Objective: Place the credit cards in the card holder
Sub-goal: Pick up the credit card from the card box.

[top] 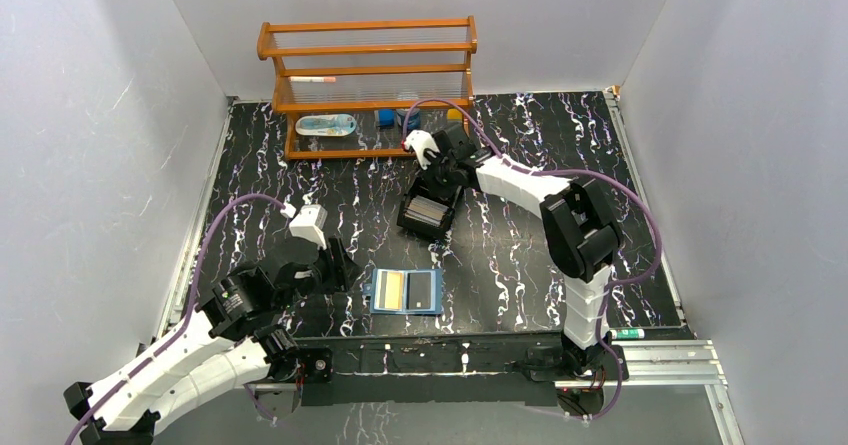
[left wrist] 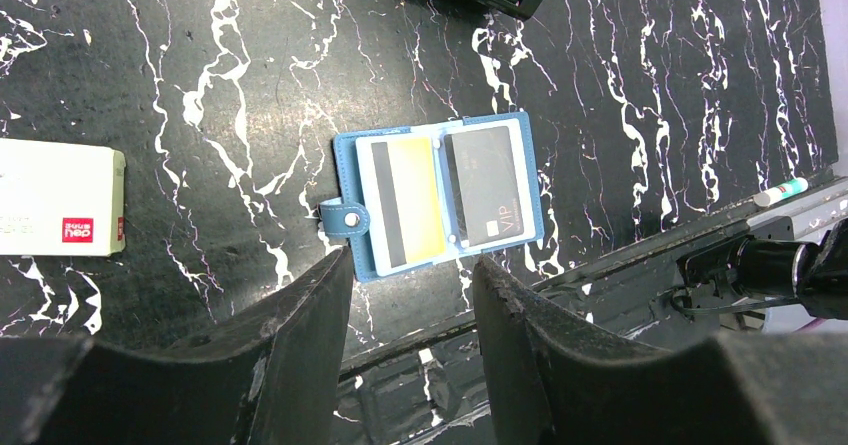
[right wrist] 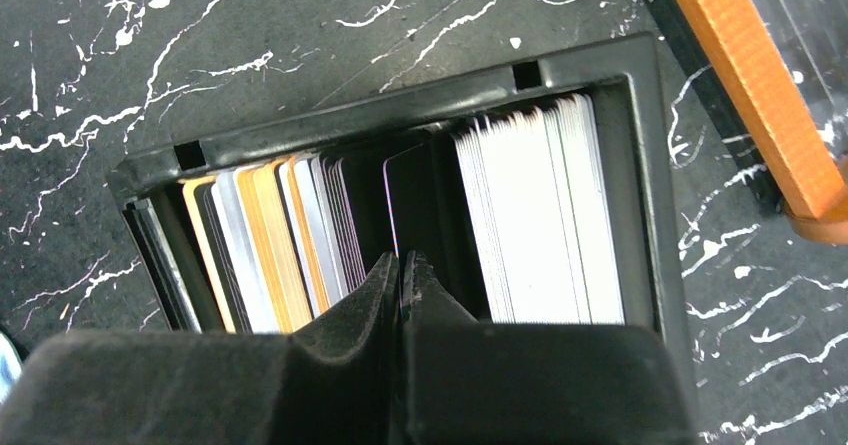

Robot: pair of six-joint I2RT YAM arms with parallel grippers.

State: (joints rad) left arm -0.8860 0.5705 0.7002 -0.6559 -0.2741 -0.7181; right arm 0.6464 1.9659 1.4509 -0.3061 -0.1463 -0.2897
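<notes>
the flat blue snap-tab card holder (left wrist: 440, 193) lay open on the black marbled table (top: 520, 265), with a yellow card and a dark one showing in its slots, probably spread so more could slide in. the left gripper (left wrist: 410, 265) hung over its near edge, fingers wide and empty, perhaps to steady it. the right gripper (right wrist: 402, 265) dipped into the black plastic box (right wrist: 400, 105), fingers pressed together among upright tan and white credit cards (right wrist: 530, 215). i could not tell whether one was pinched. only the left wrist view showed a cream packet (left wrist: 55, 198).

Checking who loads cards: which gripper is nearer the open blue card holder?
Left. The left gripper hovers open just beside the card holder; the right gripper is farther off, shut, at the black card box.
</notes>
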